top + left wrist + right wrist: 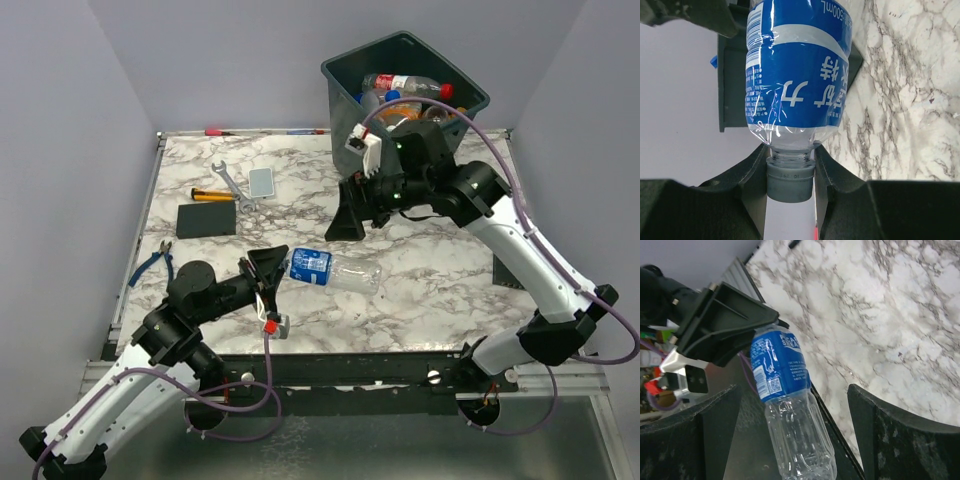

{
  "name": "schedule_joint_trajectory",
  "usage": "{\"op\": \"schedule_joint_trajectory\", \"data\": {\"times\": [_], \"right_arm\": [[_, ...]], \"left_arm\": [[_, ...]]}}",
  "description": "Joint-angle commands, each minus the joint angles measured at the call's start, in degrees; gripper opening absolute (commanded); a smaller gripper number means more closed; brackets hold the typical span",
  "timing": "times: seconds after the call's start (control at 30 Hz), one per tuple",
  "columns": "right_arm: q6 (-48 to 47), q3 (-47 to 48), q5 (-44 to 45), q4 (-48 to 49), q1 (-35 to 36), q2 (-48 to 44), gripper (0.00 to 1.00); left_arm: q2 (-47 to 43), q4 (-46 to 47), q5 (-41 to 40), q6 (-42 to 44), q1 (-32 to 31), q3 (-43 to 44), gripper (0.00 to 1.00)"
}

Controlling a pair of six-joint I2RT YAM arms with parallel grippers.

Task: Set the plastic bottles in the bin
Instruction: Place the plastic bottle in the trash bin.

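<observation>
Left wrist: blue-labelled bottle [795, 85], cap end inside left claw [790, 157]

Clear bottle [333, 270], blue label, grey cap: horizontal, cap end left, mid-table [440, 270]. Bin [345, 112], dark grey-green, far right; several bottles [405, 84] inside, red-labelled one on top.

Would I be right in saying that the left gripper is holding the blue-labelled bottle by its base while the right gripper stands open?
Not quite: the left gripper holds the blue-labelled bottle by its grey cap, at the neck end, not by its base. The left wrist view shows the gripper clamped on either side of that cap. The rest is correct: the right gripper stands open.
</observation>
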Motion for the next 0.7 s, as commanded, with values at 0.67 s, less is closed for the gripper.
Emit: {"op": "schedule_joint_trajectory", "data": {"times": [0.67], "right_arm": [[-11.0, -3.9, 7.1, -0.7, 11.3, 9.3, 0.88]], "left_arm": [[3.9, 0.8, -0.3, 6.6, -0.2, 4.1, 0.00]]}}
